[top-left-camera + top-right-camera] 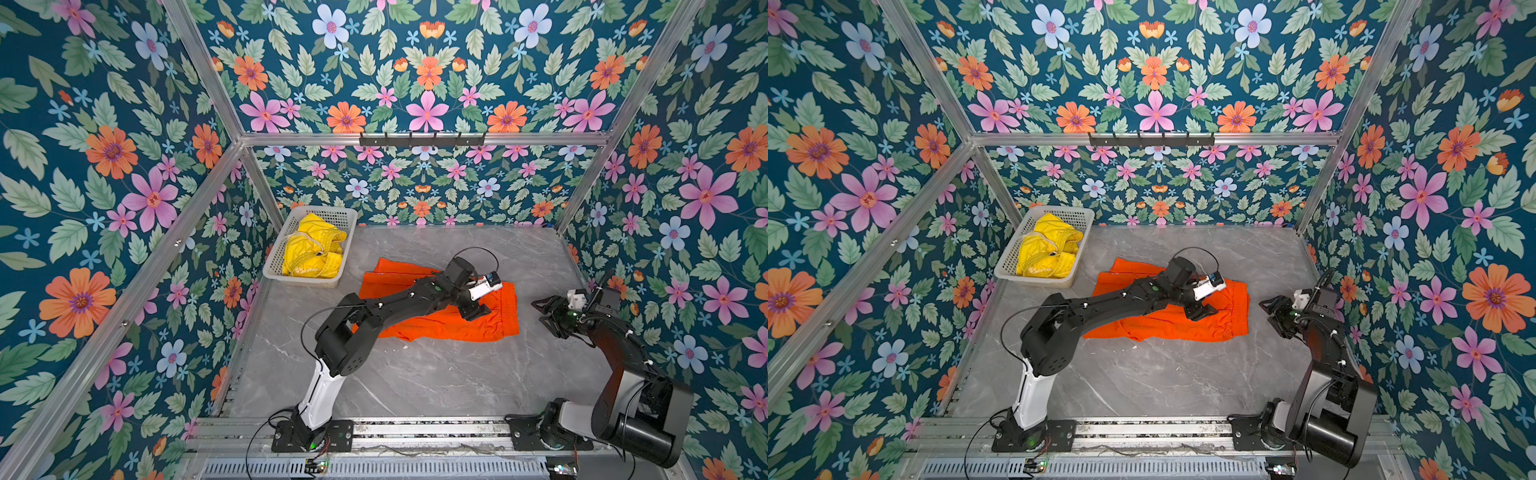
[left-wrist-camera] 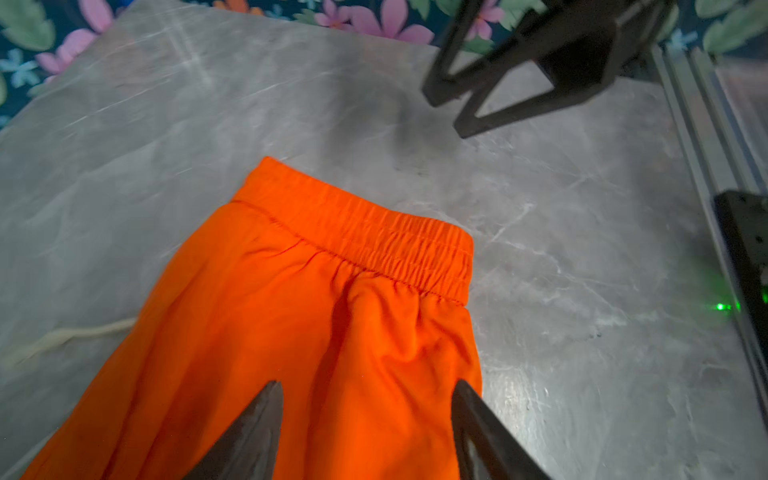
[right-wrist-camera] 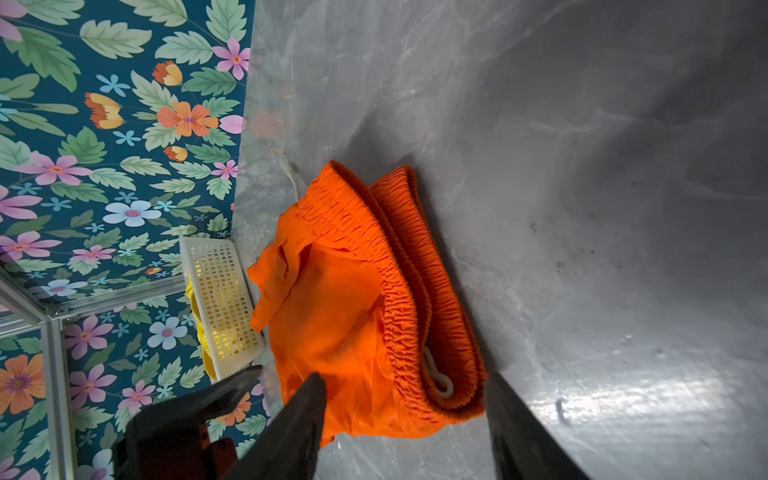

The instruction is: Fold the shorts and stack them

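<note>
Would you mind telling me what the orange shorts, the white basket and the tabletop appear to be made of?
Orange shorts: thin woven fabric, likely synthetic, matte; it creases softly and the waistband is gathered elastic. Basket: white moulded plastic, judging by its perforated grid walls. Tabletop: grey marble-look surface, pale veins, slight sheen; stone or laminate, unclear.

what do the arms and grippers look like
The left arm is black with a white lower link and a white wrist camera; the right arm is mostly black. Thin black cables loop off both. The left gripper and right gripper have dark, pointed triangular fingers.
</note>
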Robot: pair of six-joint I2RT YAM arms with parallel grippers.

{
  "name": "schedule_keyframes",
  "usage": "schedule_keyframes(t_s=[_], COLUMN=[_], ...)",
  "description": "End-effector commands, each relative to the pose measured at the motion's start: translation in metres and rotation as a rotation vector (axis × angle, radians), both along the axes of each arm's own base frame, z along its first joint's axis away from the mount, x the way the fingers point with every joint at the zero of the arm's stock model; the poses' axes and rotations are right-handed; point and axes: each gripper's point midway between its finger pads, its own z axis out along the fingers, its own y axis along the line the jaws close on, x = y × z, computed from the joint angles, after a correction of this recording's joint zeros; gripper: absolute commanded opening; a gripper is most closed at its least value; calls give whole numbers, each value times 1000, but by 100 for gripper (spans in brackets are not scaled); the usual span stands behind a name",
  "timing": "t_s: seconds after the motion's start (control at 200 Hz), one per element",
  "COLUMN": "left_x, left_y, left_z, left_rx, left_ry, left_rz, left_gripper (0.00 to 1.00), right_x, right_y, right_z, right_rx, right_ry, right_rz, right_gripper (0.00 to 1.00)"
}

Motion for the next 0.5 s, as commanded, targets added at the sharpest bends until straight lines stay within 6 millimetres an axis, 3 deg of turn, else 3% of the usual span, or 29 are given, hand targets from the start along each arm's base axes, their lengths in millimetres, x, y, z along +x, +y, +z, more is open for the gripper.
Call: schedule_keyframes(t_s=[0.0,0.265,0.49], left_x=[-14,-23,-39], left_y=[-18,-48,-55], left_z=[-12,-56,-71], left_rx=[17,73,75], left_ry=[-87,-124,-86], left_rz=[-143,-187,-226], left_gripper=[68,73,74], right_x=[0,-5,-7], right_y=[3,12,14], right_z=[1,-3,-6], right_rx=[26,69,90], right_ry=[-6,-5,1], right_rz=[23,43,45], right_gripper=[62,63,63])
